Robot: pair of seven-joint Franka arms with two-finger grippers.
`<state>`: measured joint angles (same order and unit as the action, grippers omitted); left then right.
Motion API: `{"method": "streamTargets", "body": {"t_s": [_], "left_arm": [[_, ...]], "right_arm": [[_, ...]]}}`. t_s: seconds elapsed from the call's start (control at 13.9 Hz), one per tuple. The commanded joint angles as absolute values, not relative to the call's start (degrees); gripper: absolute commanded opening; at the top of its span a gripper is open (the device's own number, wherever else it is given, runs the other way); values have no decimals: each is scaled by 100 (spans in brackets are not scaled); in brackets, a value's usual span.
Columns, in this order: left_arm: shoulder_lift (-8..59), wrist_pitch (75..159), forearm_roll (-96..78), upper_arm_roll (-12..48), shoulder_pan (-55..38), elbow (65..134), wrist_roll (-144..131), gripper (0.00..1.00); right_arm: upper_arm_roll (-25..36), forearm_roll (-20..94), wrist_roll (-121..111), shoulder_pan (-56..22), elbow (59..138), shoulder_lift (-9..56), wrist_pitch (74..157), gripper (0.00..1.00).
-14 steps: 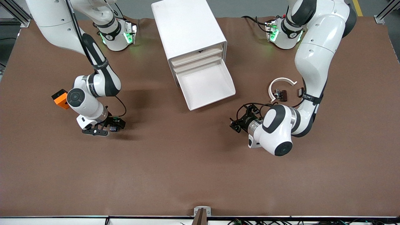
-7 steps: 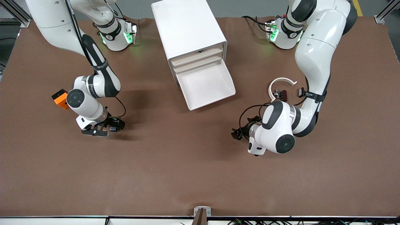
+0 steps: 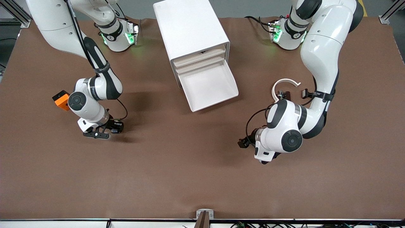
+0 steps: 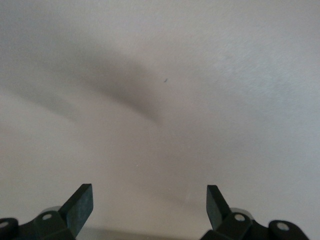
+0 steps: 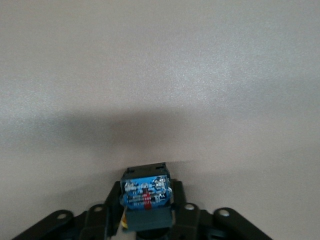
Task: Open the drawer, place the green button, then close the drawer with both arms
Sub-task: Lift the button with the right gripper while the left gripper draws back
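The lowest drawer [image 3: 208, 87] of the white cabinet [image 3: 190, 28] stands pulled out, and its white tray holds nothing. My right gripper [image 3: 109, 127] is down low at the table toward the right arm's end. It is shut on the button [image 5: 146, 192], whose dark blue labelled body shows between the fingers [image 5: 182, 212]; the green cap is hidden. My left gripper [image 3: 245, 142] hangs over bare table toward the left arm's end, partly under its own wrist. The left gripper [image 4: 149, 200] is open with nothing between its fingertips [image 4: 82, 200].
An orange cube [image 3: 61, 99] lies beside the right arm's wrist, toward the table's edge. A white curved strip with small black clips [image 3: 284, 88] lies beside the left arm's elbow. The brown table [image 3: 190, 177] stretches bare toward the front camera.
The right gripper has shut on the button. The left arm has swung its hand away from the drawer, toward the front camera, with its fingers still open.
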<state>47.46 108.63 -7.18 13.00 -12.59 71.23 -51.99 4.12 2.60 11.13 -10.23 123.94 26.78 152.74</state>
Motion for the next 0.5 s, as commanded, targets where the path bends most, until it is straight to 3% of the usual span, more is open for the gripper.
{"method": "streamTargets", "body": {"t_s": [0.0,0.43], "left_arm": [[4422,10986,-467,1231,-1283,7295,-5230,100],[3850,10925,61,1231,-1204,7373,-4581,100]], "right_arm": [[387,299,1108,-985,12261,2733,15231,0],[317,431,2078,-966,11453,1874,12765,0]]}}
